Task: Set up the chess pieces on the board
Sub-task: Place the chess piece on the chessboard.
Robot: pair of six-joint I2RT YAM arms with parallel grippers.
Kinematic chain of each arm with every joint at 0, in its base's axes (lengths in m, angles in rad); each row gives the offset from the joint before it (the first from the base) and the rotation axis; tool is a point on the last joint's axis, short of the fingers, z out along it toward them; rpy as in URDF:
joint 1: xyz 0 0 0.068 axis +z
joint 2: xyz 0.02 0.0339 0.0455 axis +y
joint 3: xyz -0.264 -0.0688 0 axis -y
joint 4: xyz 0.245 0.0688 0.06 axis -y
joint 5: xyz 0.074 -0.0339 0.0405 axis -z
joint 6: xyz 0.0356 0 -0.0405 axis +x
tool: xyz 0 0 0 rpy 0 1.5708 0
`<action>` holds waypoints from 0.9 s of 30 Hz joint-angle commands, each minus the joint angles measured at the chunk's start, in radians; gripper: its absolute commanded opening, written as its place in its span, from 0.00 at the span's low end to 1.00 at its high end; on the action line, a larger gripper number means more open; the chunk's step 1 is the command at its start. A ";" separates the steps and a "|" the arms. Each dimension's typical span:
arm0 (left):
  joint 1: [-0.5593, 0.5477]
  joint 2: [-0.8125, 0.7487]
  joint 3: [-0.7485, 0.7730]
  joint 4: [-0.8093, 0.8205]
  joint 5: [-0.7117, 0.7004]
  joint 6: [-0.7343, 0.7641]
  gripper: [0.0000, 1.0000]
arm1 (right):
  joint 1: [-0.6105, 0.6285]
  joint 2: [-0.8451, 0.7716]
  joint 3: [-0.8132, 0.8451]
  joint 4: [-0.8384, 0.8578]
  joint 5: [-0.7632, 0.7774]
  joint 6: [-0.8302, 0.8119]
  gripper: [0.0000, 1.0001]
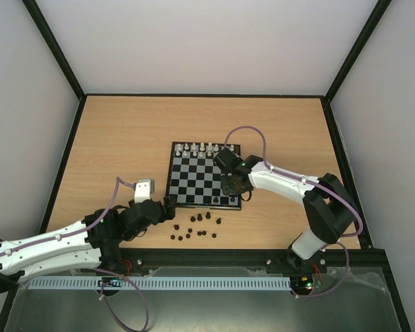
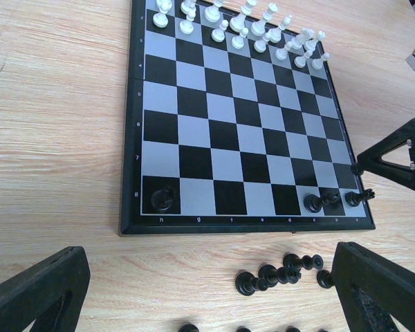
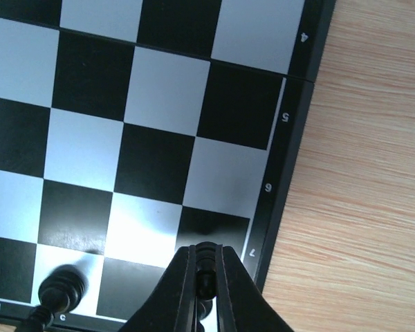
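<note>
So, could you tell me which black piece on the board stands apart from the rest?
The black piece on the board's near-left corner square; the rest crowd the near-right corner.

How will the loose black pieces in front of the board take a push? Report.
The loose black pieces look tiny, so probably light and easily scattered. Standing upright, they would likely tip.

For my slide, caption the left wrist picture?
Black chess pieces dot the board's near row; more wait on the table.

White-shelled left arm (image 1: 55, 245) and right arm (image 1: 283, 181), black joints, looping lilac cables (image 1: 245, 127)
</note>
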 commanded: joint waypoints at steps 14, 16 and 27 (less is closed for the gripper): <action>0.008 -0.001 0.000 -0.017 -0.022 0.009 0.99 | -0.016 0.066 0.013 0.010 -0.009 -0.028 0.07; 0.008 -0.001 -0.001 -0.017 -0.021 0.011 0.99 | -0.016 0.069 0.009 0.010 -0.008 -0.028 0.07; 0.008 0.000 -0.001 -0.014 -0.016 0.006 0.99 | -0.018 0.063 -0.009 0.001 -0.001 -0.025 0.07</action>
